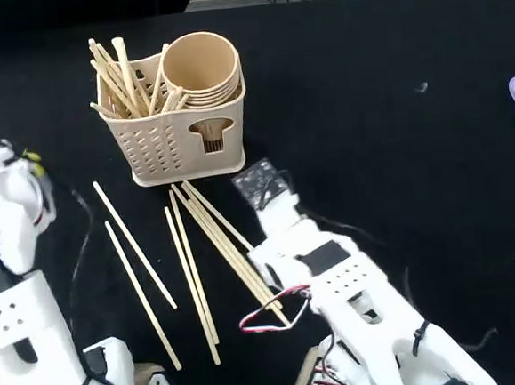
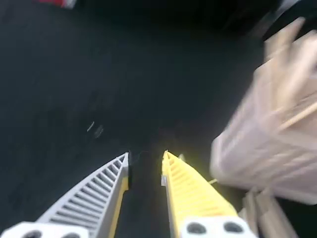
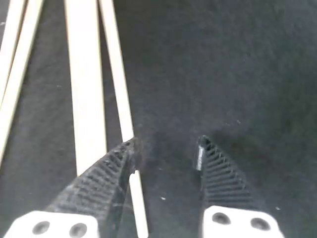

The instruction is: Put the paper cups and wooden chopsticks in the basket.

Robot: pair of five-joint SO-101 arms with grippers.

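Looking down over the black table [image 1: 397,146], I see my two arms at the near edge. The left arm [image 1: 13,265] is off to one side. The right arm [image 1: 355,301] is out toward the middle. Past them stands the basket [image 1: 172,132], upright. The paper cups [image 1: 201,68] sit stacked in one side of it, so I think the cup part is done. A bunch of chopsticks [image 1: 128,82] pokes out of the other side. More loose chopsticks [image 1: 193,278] lie flat on the cloth just in front of the basket. Some are spread apart and some are in a tight bunch beside the right arm. So I think I am on the chopstick step, about to pick up one more. The right gripper [image 3: 166,146] is low over the cloth with its black fingers apart and nothing between them. One thin stick [image 3: 116,74] runs under the tip of one finger, not in the gap. Next I need to slide the gripper sideways so the stick sits between the fingers, then close and lift. The left gripper [image 2: 144,158] hangs near the basket with a narrow gap and holds nothing.
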